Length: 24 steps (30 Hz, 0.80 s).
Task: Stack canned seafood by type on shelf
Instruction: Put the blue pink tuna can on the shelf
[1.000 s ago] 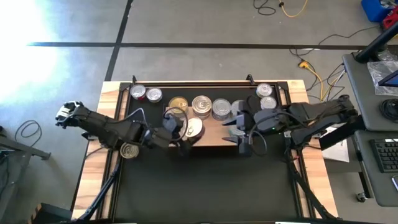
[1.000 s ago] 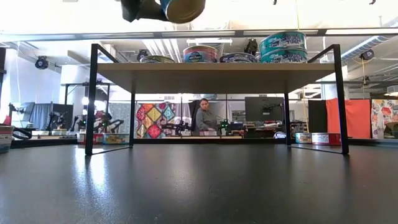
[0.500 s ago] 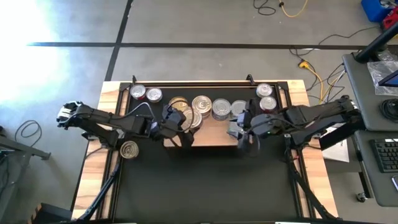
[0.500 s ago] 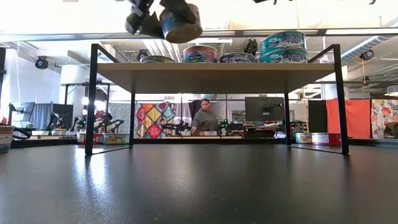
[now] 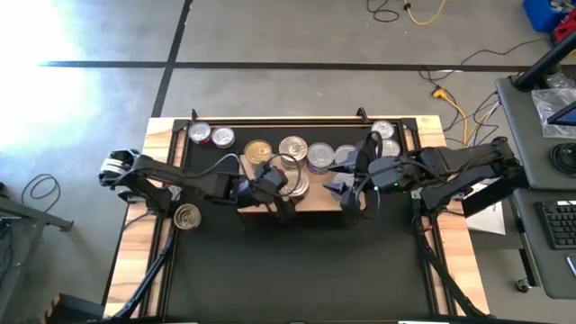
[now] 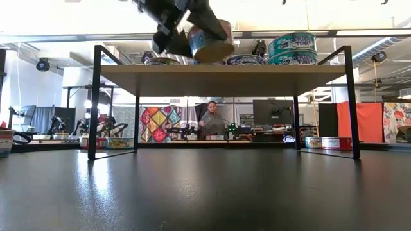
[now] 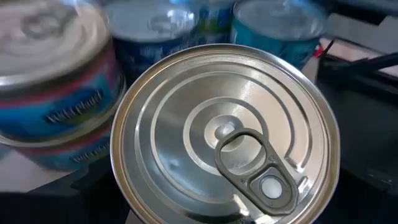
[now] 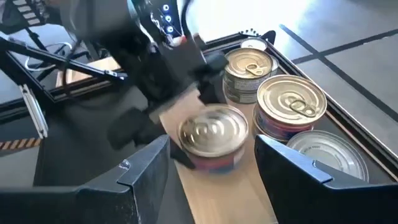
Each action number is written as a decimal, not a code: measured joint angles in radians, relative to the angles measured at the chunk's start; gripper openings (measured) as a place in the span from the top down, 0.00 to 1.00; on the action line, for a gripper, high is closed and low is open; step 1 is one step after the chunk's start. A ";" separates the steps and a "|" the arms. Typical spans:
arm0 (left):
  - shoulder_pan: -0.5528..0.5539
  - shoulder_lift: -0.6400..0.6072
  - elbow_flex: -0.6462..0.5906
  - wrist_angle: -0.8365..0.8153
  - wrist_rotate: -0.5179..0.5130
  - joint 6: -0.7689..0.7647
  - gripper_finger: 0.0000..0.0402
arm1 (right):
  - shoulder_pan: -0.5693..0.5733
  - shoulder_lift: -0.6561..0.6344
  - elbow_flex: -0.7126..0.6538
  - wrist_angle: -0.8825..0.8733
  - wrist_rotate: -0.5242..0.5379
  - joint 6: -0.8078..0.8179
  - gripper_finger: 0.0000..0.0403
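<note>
The left gripper (image 5: 281, 184) is clamped on a silver-lidded tin (image 7: 225, 134), holding it tilted just above the shelf (image 5: 315, 193), near the board's front edge and close to the tins already standing there; from table height the held tin (image 6: 210, 40) hangs at the level of the shelf top (image 6: 225, 70); the right gripper (image 5: 346, 184), fingers (image 8: 140, 171) spread with nothing between them, waits over the board's right part, facing the left one; a gold-lidded tin (image 5: 257, 149) and silver-lidded tins (image 5: 319, 157) stand along the back of the shelf; one more tin (image 5: 186, 216) lies on the table off the shelf's left end; two red-labelled tins (image 5: 210, 136) sit at the far left corner.
</note>
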<state>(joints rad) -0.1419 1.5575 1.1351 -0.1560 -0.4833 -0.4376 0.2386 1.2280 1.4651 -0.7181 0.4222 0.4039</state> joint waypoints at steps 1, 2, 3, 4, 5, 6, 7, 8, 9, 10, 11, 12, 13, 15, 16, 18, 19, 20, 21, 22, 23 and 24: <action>-0.002 0.008 0.000 0.000 -0.001 -0.007 0.08 | 0.001 0.005 0.000 0.002 0.000 0.007 0.44; -0.002 0.013 0.000 -0.001 0.000 -0.013 0.08 | 0.004 0.014 0.000 0.002 -0.001 0.013 0.44; -0.002 0.014 0.000 -0.001 -0.001 -0.018 0.08 | 0.009 0.022 0.000 0.002 0.000 0.016 0.44; -0.003 0.015 0.000 0.003 -0.003 -0.020 0.08 | 0.014 0.034 0.000 0.001 -0.001 0.016 0.44; -0.003 0.014 0.000 0.009 -0.005 -0.022 0.08 | 0.017 0.046 0.000 0.001 -0.001 0.014 0.44; -0.003 0.014 0.000 0.010 -0.006 -0.025 0.08 | 0.017 0.061 0.000 0.001 -0.003 0.007 0.44; -0.003 0.014 0.000 0.007 -0.005 -0.029 0.08 | 0.018 0.076 0.000 0.001 -0.003 0.005 0.44; -0.004 0.014 0.000 0.000 -0.005 -0.038 0.08 | 0.018 0.090 0.000 0.001 -0.003 0.005 0.44; -0.004 0.015 0.000 -0.008 -0.005 -0.049 0.08 | 0.017 0.106 0.000 0.001 -0.003 -0.001 0.44; -0.005 0.015 0.000 -0.019 -0.005 -0.057 0.08 | 0.017 0.121 0.000 0.002 -0.002 -0.008 0.44; -0.006 0.014 0.000 -0.033 -0.005 -0.067 0.08 | 0.016 0.136 0.000 0.001 -0.002 -0.018 0.44; -0.009 0.014 0.000 -0.057 -0.005 -0.077 0.08 | 0.016 0.150 0.001 0.001 -0.002 -0.027 0.44; -0.013 0.014 0.000 -0.087 -0.005 -0.080 0.08 | 0.016 0.162 0.004 0.001 -0.002 -0.036 0.44; -0.024 0.015 0.000 -0.135 -0.004 -0.080 0.08 | 0.016 0.185 0.016 0.002 -0.002 -0.064 0.44; -0.028 0.015 0.000 -0.148 -0.004 -0.080 0.08 | 0.016 0.192 0.023 0.002 -0.003 -0.082 0.44; -0.033 0.014 0.000 -0.161 -0.003 -0.081 0.08 | 0.016 0.203 0.039 0.002 -0.002 -0.111 0.44; -0.034 0.014 0.000 -0.167 -0.002 -0.081 0.08 | 0.016 0.207 0.047 0.005 -0.002 -0.123 0.44; -0.034 0.014 0.000 -0.172 -0.001 -0.081 0.08 | 0.013 0.208 0.055 0.008 0.000 -0.134 0.44; -0.032 0.014 0.000 -0.174 -0.002 -0.086 0.08 | 0.009 0.208 0.057 0.019 0.000 -0.139 0.44; -0.032 0.014 0.000 -0.174 -0.002 -0.091 0.08 | 0.005 0.208 0.058 0.037 0.001 -0.143 0.44; -0.032 0.014 0.000 -0.174 -0.004 -0.096 0.08 | 0.000 0.208 0.058 0.065 0.000 -0.144 0.44; -0.032 0.014 0.000 -0.175 -0.005 -0.096 0.08 | -0.005 0.208 0.058 0.089 0.000 -0.144 0.44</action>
<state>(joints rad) -0.1739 1.5719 1.1351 -0.3307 -0.4881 -0.5338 0.2334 1.4361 1.5230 -0.6292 0.4225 0.2604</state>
